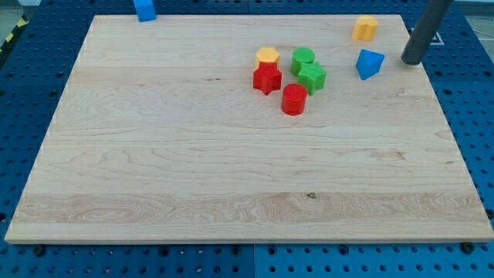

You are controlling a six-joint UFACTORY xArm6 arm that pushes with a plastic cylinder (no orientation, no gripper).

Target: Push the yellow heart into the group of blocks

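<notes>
You'll find my tip (412,60) at the upper right of the frame, over the right edge of the desk (154,154), just right of the blue block (369,63). The rod is the end effector: no jaws, holding nothing, touching no block. The yellow heart (365,28) sits near the top edge, above the blue block and apart from it. The group lies just right of centre-top: yellow hexagon (267,55), red star (267,78), red cylinder (293,100), green cylinder (302,58), green star (312,76). Another blue block (144,9) sits at the top edge, upper left.

No legible text, labels or numbers.
</notes>
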